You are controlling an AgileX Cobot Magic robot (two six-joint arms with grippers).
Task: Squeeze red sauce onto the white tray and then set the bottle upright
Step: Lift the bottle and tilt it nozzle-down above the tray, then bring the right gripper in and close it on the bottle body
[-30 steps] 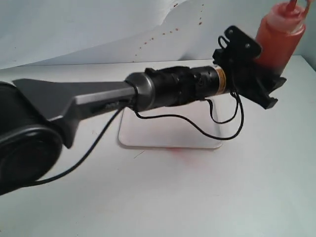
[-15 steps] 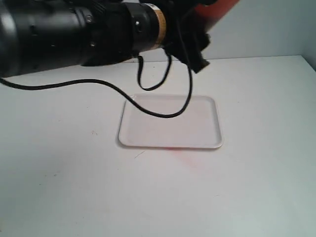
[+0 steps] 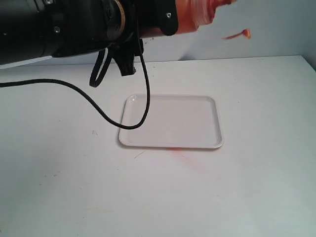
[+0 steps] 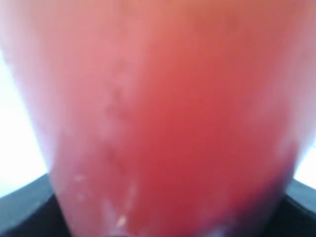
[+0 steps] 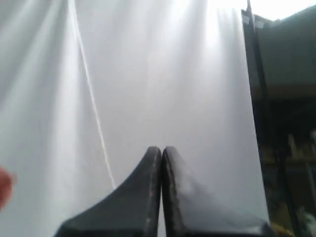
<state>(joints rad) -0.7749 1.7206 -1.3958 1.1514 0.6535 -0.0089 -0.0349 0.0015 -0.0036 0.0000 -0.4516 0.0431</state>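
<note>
The bottle hangs tipped on its side high above the far edge of the white tray, nozzle toward the right, its tethered tip cover dangling. My left gripper is shut on the bottle's body. In the left wrist view the bottle fills the picture, tinted by the red sauce inside, with dark fingers at its sides. The tray lies flat on the table and shows no glossy drops. My right gripper is shut on nothing and faces a white backdrop; the exterior view does not show it.
A faint pinkish smear marks the table just in front of the tray. A black cable droops from the left arm in front of the tray's left corner. A dark frame stands beside the backdrop.
The left arm has risen and swung left, uncovering more of the tray. The bottle has gone from upright at the right to lying sideways at the top.
</note>
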